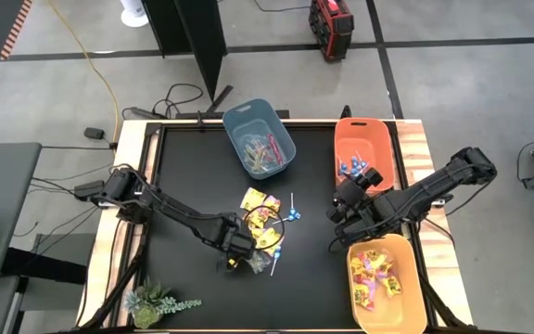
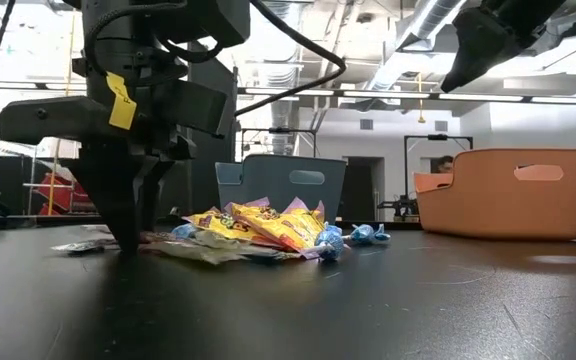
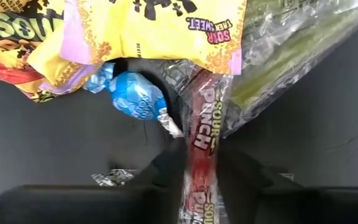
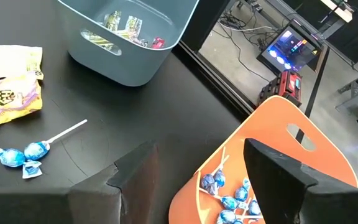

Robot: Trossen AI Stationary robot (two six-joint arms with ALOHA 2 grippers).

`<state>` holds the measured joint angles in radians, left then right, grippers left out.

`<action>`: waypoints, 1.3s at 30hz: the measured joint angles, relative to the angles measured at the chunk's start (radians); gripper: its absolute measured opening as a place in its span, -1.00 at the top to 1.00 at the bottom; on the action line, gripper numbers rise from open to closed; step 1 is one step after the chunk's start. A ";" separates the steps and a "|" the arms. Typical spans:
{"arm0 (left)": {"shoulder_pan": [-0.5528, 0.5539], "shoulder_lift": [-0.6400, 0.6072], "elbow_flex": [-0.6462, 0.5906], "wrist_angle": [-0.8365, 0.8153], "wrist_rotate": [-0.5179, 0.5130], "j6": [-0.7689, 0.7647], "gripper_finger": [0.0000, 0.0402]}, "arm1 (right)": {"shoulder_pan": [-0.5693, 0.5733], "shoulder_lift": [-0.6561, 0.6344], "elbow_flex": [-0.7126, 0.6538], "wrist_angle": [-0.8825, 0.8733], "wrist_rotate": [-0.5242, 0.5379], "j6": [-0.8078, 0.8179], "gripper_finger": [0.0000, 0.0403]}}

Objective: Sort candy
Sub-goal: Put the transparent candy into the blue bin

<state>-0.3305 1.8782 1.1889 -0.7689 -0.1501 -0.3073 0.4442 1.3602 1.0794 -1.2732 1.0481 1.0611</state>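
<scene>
While the left gripper [image 3: 201,180] sat low on the black table [image 1: 193,176] at the near edge of the candy pile [image 1: 262,223], a slim red Sour Punch stick [image 3: 202,134] ran lengthwise between its two fingers [image 3: 166,171], w/ the jaws drawn in close along both sides; whether they actually pinched it, can't tell. Just ahead of the fingertips lay a blue-wrapped lollipop [image 3: 132,99], and beyond that yellow Sour Patch packets [image 3: 166,28] overlapping the stick's far end. A clear-wrapped greenish stick [image 3: 284,62] lay beside it. The right gripper [image 4: 197,168] hung above the table near the orange bin w/ lollipops [image 1: 364,153], jaws spread wide, holding nothing. Blue-grey bin [image 1: 260,136] held sticks, light orange bin [image 1: 385,283] held packets
</scene>
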 joint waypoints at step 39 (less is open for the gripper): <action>0.188 0.002 0.354 -0.325 -0.766 -0.167 0.95 | 0.000 0.000 0.000 0.000 -0.002 0.001 -0.26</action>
<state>-0.1424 1.8805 1.5429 -1.0940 -0.9159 -0.4747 0.4442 1.3602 1.0794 -1.2727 1.0458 1.0618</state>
